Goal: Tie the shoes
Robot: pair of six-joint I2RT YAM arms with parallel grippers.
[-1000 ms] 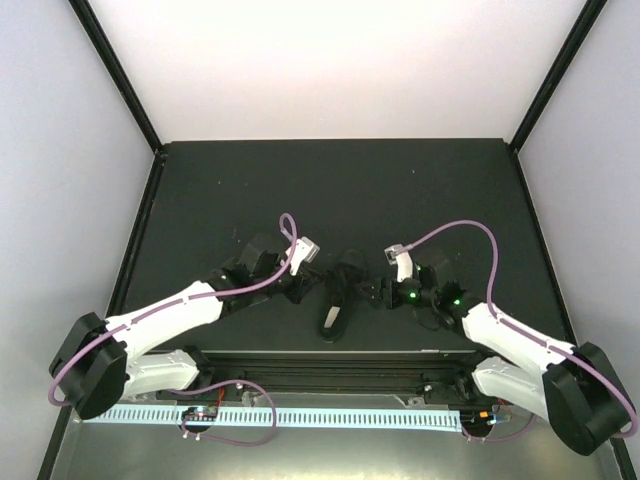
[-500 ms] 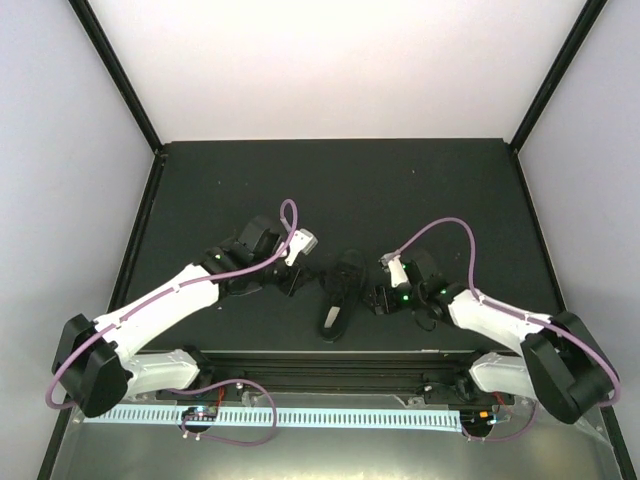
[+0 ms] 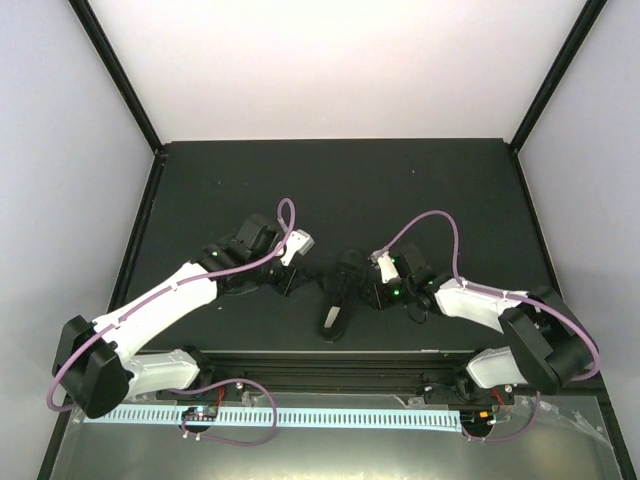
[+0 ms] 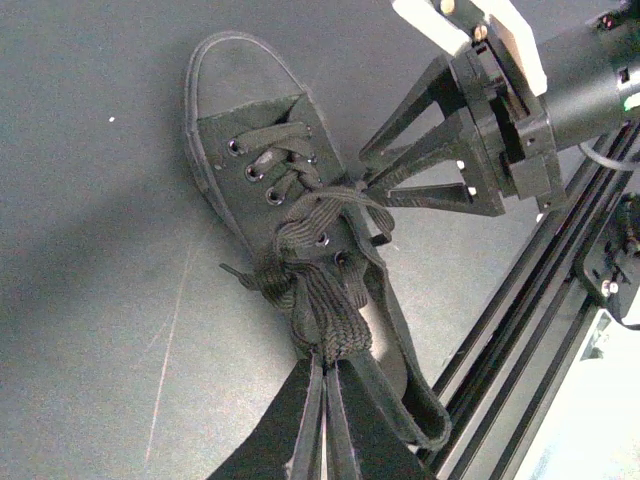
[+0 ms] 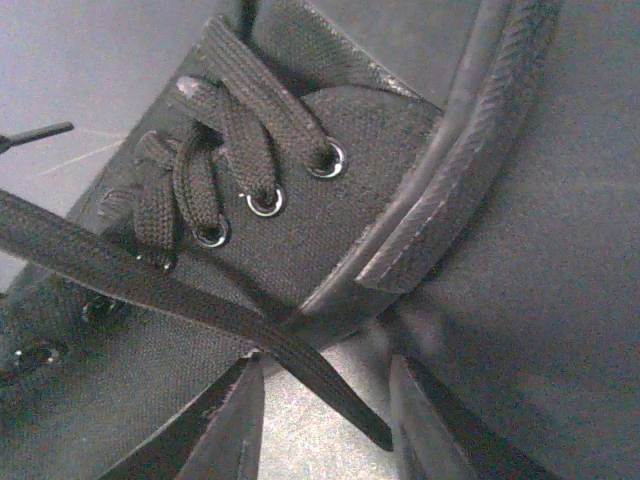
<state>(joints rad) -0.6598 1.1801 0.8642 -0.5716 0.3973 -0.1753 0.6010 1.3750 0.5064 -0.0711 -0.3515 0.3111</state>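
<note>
1. Pale walls [image 3: 330,60] and black corner posts [image 3: 115,70] are seen around a dark table [image 3: 420,190] in the view from above.
2. The shoe [image 3: 345,275] is laid in the near half of the table, between the two arms. Its toe is pointed away from the arm bases and its pale lining is turned up at the near end.
3. The left gripper [image 3: 303,282] is brought in at the shoe's left side and the right gripper [image 3: 366,290] at its right side. Both are set right against the shoe.
4. In the left wrist view, the laces [image 4: 320,300] are gathered into a thick bundle over the tongue. This bundle is led straight into the tips of the left gripper, whose fingers [image 4: 305,430] are pressed together on it.
5. In the same view, the right gripper's tips are placed at the shoe's side beside the middle eyelets, where a length of lace is drawn across to them.
6. In the right wrist view, the right gripper's fingers [image 5: 225,420] are held apart with a clear gap. A single flat strand [image 5: 120,270] is stretched diagonally from the eyelets down into that gap, nearer one finger, and is not pinched.
7. A loose lace end [image 4: 228,269] is left lying on the table just beside the shoe.
</note>
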